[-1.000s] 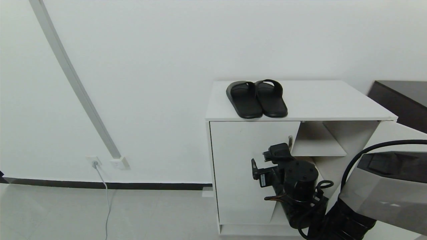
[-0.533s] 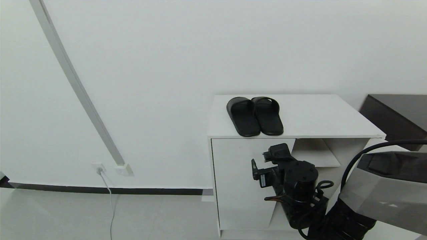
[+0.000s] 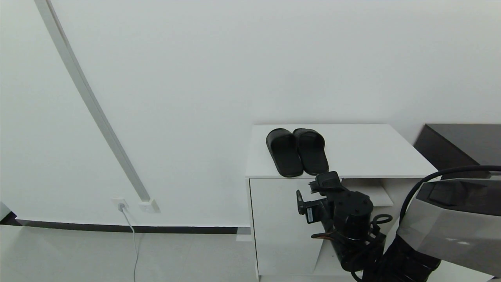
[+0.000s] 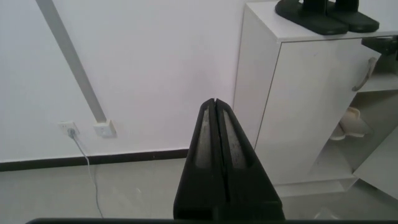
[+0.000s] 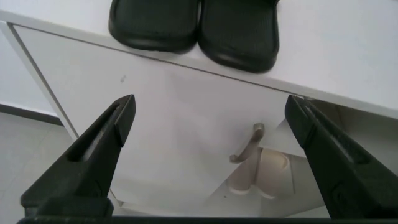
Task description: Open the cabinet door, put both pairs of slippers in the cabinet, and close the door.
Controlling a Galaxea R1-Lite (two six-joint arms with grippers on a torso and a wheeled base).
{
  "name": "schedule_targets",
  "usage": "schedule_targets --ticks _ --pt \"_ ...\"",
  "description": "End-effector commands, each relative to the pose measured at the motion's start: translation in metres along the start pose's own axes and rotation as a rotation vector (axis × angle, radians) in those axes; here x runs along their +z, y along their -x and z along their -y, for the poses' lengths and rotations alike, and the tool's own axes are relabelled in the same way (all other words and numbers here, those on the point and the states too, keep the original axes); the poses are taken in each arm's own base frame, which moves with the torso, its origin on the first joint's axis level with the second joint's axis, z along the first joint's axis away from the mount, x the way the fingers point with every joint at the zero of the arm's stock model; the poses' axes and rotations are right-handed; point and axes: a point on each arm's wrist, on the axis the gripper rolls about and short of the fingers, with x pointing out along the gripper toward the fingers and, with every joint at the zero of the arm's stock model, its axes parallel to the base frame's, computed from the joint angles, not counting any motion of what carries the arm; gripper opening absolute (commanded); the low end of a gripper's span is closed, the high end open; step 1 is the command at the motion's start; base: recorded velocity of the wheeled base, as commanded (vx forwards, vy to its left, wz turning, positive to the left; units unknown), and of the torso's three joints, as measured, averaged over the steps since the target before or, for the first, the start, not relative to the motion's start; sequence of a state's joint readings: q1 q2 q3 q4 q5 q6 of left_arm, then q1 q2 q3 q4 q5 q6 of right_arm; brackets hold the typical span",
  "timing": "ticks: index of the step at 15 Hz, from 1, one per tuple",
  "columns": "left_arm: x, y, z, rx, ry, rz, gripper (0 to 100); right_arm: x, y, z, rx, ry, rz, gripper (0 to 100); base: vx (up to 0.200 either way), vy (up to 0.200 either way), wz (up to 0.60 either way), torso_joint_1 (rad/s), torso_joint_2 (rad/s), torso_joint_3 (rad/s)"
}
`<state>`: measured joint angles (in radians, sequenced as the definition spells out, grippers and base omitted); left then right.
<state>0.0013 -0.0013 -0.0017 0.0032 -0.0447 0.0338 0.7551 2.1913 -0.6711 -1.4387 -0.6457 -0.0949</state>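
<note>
As wrists reveal, beige slippers (image 5: 264,174) inside cabinet (image 5: 155,106), left jaws together, right jaws spread

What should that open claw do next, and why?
Probably lift the open right gripper to the black slippers on the cabinet and close on them: they lie just above it, still outside, while a pale pair already sits inside.

a bare, home-like room: a white cabinet (image 3: 372,152) with 2 black slippers (image 3: 297,152) on top, a plain white wall (image 3: 195,78), a socket (image 3: 119,203) low at left, a grey tiled floor (image 3: 78,254).
</note>
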Motion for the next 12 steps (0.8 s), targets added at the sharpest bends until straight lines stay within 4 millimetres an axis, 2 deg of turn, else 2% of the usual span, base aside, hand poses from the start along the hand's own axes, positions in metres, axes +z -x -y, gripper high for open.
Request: schedule_targets --ticks 1,4,6,10,11,12 --pt "0.000 0.000 0.000 0.000 0.000 -0.001 0 -0.004 -0.001 0.000 0.000 0.006 -0.009 100 0.000 0.000 0.00 0.173 -0.38 -0.203" --pt "0.000 0.000 0.000 0.000 0.000 -0.001 0 -0.005 -0.004 0.003 -0.003 0.017 -0.008 100 0.000 0.000 0.00 0.175 -0.36 -0.191" --pt "0.000 0.000 0.000 0.000 0.000 -0.001 0 0.004 -0.004 0.004 0.000 -0.008 0.026 100 0.000 0.000 0.00 0.132 -0.31 -0.161" --pt "0.000 0.000 0.000 0.000 0.000 -0.001 0 0.045 -0.001 0.011 0.011 -0.041 0.043 100 0.000 0.000 0.00 0.009 -0.02 -0.012" --pt "0.000 0.000 0.000 0.000 0.000 -0.001 0 0.068 -0.006 0.014 0.001 -0.067 0.044 100 0.000 0.000 0.00 0.000 0.00 0.000" --pt "0.000 0.000 0.000 0.000 0.000 -0.001 0 0.078 -0.008 0.014 0.003 -0.087 0.022 100 0.000 0.000 0.00 0.000 0.00 0.000"
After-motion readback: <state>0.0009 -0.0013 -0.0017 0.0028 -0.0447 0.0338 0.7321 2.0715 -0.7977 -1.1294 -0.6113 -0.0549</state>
